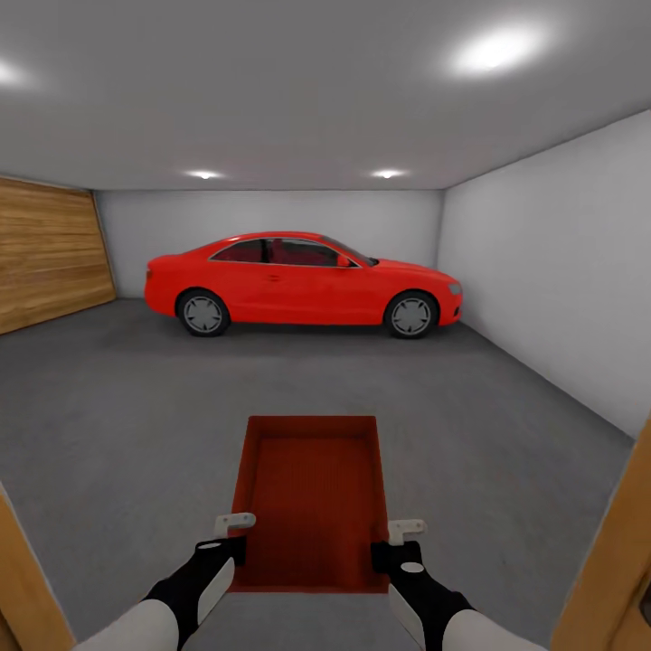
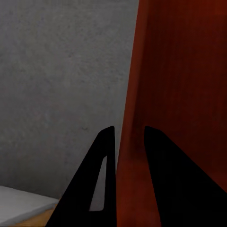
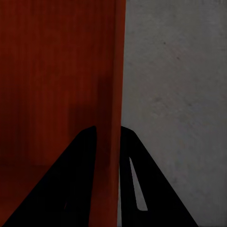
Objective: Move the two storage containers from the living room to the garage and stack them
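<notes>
A storage container (image 1: 310, 502), red-orange and open-topped, is held out in front of the robot between both arms, above the dark grey floor (image 1: 117, 407) of the garage. Its left side wall is clamped by the left gripper (image 1: 231, 533), near the container's near end; in the left wrist view the left gripper (image 2: 128, 165) is seen with one dark finger (image 2: 101, 189) outside the wall and the other inside, the red wall (image 2: 179, 71) being pinched between them. The right side wall is gripped in the same way by the right gripper (image 1: 400, 541), and in the right wrist view the right gripper (image 3: 109, 170) is shown closed on the container wall (image 3: 56, 71), one finger (image 3: 137, 189) lying on the outer side over the grey concrete. The container is held roughly level, its long axis pointing away from the robot, and its inside is seen from above with nothing in it. Light wooden door-frame edges (image 1: 606, 551) are seen at both lower corners of the head view. Further off, well apart from the container, a red car (image 1: 303, 283) is parked side-on against the white back wall (image 1: 271, 212). A wooden door (image 1: 50, 253) is set in the left side of the room, a plain white wall (image 1: 551, 262) closes the right, and recessed lights (image 1: 497, 50) are lit in the grey ceiling.
</notes>
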Tool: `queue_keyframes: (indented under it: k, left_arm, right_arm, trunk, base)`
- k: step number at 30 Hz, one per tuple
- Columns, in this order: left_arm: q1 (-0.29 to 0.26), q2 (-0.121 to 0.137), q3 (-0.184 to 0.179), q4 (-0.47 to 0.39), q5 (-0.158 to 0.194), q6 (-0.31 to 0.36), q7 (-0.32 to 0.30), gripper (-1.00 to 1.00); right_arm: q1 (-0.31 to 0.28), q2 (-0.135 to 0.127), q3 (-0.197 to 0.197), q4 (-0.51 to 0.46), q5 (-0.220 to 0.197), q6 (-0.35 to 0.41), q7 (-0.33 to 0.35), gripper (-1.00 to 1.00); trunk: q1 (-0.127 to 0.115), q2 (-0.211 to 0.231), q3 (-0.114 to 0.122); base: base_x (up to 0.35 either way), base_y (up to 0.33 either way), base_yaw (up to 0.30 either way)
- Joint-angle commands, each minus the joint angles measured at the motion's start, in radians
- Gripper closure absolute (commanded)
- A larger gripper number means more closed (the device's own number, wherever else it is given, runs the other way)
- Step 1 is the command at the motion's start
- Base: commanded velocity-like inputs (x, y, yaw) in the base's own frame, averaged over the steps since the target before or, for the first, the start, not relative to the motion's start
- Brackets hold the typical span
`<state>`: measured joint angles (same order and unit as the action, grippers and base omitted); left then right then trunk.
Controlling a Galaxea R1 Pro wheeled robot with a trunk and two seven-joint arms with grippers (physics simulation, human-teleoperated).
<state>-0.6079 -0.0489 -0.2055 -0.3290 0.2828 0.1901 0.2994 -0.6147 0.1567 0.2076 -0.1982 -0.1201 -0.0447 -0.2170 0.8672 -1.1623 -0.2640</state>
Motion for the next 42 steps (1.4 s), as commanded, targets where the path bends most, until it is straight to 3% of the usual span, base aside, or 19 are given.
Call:
queue_keyframes:
  k: [1, 7, 25, 42]
  left_arm:
    - [-0.001, 0.067, 0.038, -0.005, -0.021, -0.002, 0.012, 1.0]
    - [-0.001, 0.067, 0.038, -0.006, -0.021, -0.002, 0.012, 1.0]
    - [-0.001, 0.067, 0.038, -0.007, -0.021, -0.002, 0.012, 1.0]
    - [-0.002, 0.067, 0.038, -0.005, -0.021, -0.001, 0.012, 1.0]
  right_arm:
    - [0.0, 0.0, -0.01, 0.002, -0.023, -0.003, -0.004, 1.0]
    - [0.0, 0.0, -0.01, 0.002, -0.023, -0.002, -0.004, 1.0]
    - [0.0, -0.002, -0.01, 0.002, -0.023, -0.001, -0.004, 1.0]
    - [0.0, 0.0, -0.01, 0.002, -0.023, -0.001, -0.004, 1.0]
  trunk:
    - [0.001, -0.001, -0.001]
    - [0.001, -0.001, -0.001]
    - [0.001, -0.001, 0.0]
    - [0.001, -0.001, 0.0]
  base:
    - [0.316, 0.0, 0.0]
    - [0.226, 0.0, 0.0]
    - [0.016, 0.0, 0.056]
    - [0.297, 0.0, 0.0]
